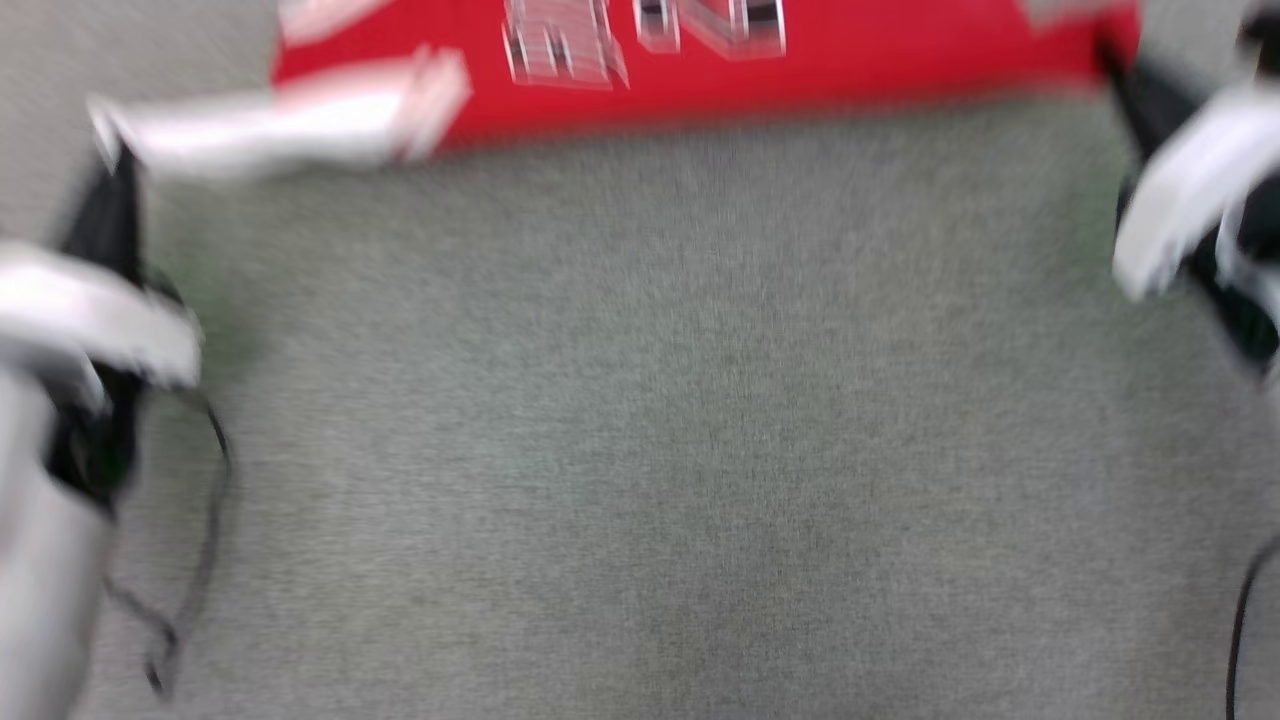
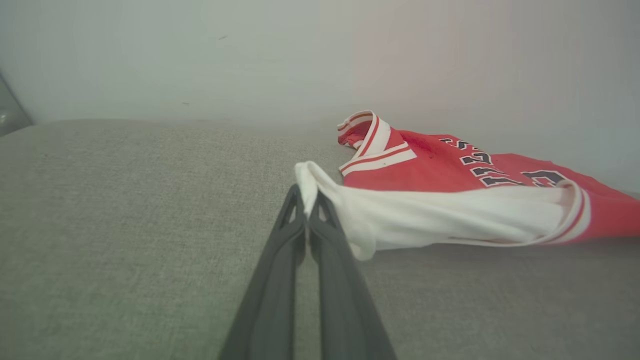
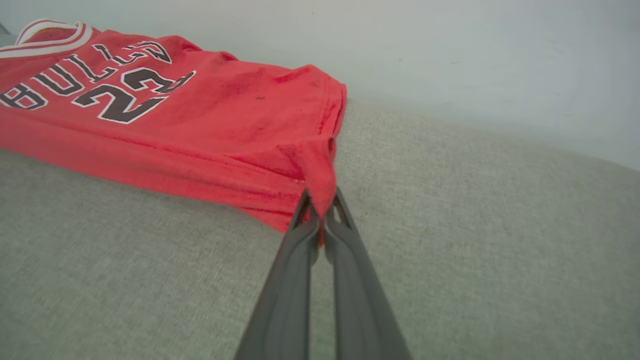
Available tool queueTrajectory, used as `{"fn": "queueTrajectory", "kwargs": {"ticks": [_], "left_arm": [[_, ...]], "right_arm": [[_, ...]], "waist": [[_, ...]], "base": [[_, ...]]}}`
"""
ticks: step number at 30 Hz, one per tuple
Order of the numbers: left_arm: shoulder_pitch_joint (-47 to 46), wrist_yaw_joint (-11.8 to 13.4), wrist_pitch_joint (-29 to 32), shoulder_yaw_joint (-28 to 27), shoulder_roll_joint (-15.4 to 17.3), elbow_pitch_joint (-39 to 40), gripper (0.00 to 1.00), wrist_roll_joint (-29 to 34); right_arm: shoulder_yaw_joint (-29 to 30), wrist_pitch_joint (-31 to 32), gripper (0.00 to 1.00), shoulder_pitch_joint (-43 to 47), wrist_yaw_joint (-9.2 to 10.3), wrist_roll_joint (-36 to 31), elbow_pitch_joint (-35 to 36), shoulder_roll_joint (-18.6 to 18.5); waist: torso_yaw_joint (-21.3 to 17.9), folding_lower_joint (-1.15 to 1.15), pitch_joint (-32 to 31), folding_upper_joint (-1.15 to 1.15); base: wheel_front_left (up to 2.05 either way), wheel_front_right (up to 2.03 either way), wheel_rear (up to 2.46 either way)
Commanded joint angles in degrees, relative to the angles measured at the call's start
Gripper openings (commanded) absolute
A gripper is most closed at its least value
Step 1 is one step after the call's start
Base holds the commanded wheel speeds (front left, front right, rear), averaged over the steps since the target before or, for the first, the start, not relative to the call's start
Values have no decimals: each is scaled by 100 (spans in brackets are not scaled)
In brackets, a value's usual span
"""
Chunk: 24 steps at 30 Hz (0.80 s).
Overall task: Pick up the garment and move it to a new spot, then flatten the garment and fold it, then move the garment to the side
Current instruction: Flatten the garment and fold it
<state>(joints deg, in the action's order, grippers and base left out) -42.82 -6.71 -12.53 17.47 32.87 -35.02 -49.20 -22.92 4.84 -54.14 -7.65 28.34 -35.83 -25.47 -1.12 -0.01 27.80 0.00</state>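
We hold the jersey (image 3: 175, 115) along the far edge of the grey fabric surface (image 1: 640, 450), left gripper (image 2: 306, 200) with jaws clamped on its white sleeve (image 2: 425, 220), right gripper (image 3: 322, 200) likewise on a red hem corner (image 3: 317, 165); likely flattening, next needing an even outward pull.

The grey fabric surface (image 1: 680, 450) is open across the near and middle ground, leaving wide passage. Along the far side the garment (image 1: 800, 70) stretches left to right, with a pale wall (image 2: 200, 60) close behind it. The left gripper (image 2: 306, 200) and right gripper (image 3: 320, 200), each clamped on a garment corner, flank the opening. A dark cable (image 1: 205, 540) loops at the near left.
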Motion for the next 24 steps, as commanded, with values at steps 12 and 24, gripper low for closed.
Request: {"fn": "queueTrajectory", "kwargs": {"ticks": [12,24], "left_arm": [[3907,1557,298,-424,290,2534,0,-622],[5810,2498,759,-504,400,4361,0,-932]], "right_arm": [[1498,1268,0,3839,48,-298,1966,106],[2761,2868,0,6486,23,-808,4267,1320]], "waist": [[127,1,-1743,0],[93,1,-2426,0]], "base": [[0,0,0],[0,0,0]]}}
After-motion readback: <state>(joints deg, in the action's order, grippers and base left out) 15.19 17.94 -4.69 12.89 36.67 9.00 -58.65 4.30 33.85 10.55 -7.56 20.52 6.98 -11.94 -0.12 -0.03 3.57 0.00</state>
